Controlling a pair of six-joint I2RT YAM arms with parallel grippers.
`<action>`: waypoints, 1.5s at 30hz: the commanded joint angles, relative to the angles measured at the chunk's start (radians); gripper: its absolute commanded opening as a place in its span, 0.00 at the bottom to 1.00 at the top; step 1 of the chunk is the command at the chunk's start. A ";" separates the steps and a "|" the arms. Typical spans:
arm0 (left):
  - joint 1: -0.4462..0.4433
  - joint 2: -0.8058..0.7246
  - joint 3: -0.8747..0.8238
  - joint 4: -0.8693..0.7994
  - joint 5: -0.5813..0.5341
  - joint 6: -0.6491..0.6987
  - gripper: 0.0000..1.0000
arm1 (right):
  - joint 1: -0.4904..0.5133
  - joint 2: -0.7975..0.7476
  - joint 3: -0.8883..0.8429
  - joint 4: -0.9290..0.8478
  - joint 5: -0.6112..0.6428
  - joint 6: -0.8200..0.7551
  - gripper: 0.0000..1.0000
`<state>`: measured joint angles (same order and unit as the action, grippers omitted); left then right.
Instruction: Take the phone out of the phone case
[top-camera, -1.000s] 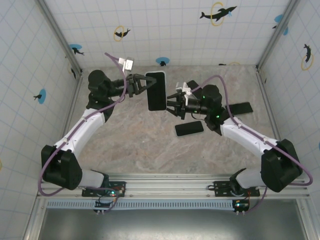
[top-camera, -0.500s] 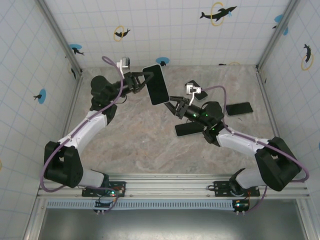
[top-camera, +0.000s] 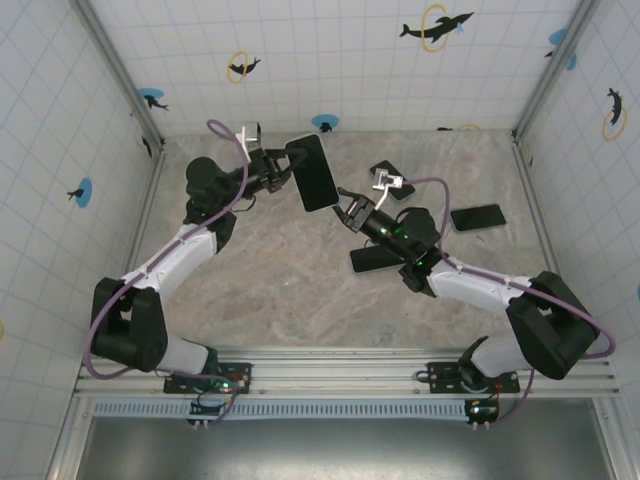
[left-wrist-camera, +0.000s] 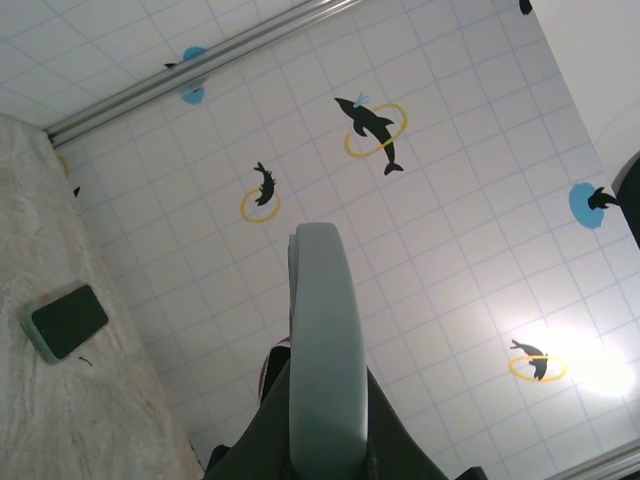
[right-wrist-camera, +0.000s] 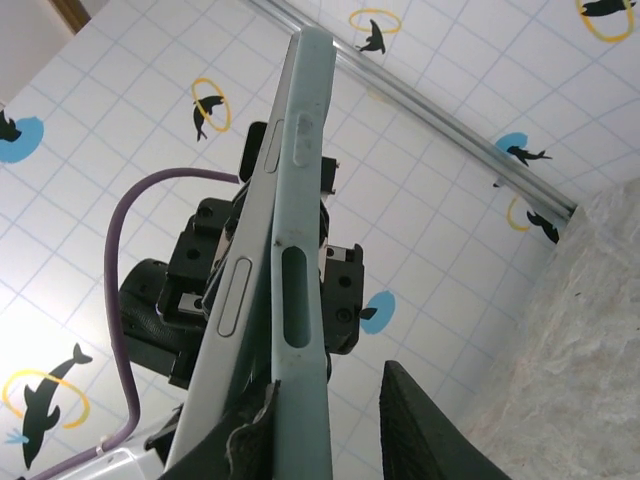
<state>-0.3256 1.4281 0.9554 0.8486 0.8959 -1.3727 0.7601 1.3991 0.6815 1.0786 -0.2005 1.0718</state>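
My left gripper (top-camera: 291, 170) is shut on the phone case (top-camera: 313, 172) and holds it tilted in the air above the far part of the table. In the left wrist view the pale blue-grey case (left-wrist-camera: 324, 330) stands edge-on between the dark fingers (left-wrist-camera: 262, 420) of that gripper (left-wrist-camera: 326, 425). My right gripper (top-camera: 350, 211) is open at the case's lower end. In the right wrist view the phone (right-wrist-camera: 237, 285), with its silver edge, has parted from the light blue case (right-wrist-camera: 300, 210). One finger (right-wrist-camera: 250, 435) sits at that seam, and the other finger (right-wrist-camera: 425, 430) stands apart to the right.
Three other phones lie on the marbled table (top-camera: 260, 270): one (top-camera: 378, 258) under the right arm, one (top-camera: 477, 216) at the right, one (top-camera: 388, 172) at the back. The left wrist view catches a cased phone (left-wrist-camera: 68, 322) on the table. Tiled walls enclose the space.
The left gripper swung the case from upright to tilted and lowered it a little. The right gripper rose and came in to the case's lower end.
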 joint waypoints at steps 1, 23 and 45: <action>0.003 0.017 -0.025 0.062 -0.031 -0.008 0.00 | 0.017 0.003 -0.005 0.151 0.031 0.027 0.27; 0.003 0.072 0.008 0.057 -0.082 -0.046 0.50 | 0.017 0.040 -0.029 0.178 0.070 0.130 0.06; -0.011 -0.144 -0.117 -0.344 -0.267 0.061 0.74 | 0.003 0.159 -0.019 0.304 0.242 0.260 0.05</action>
<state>-0.3267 1.3430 0.8722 0.5644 0.6849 -1.3319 0.7677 1.5440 0.6304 1.2533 -0.0078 1.3128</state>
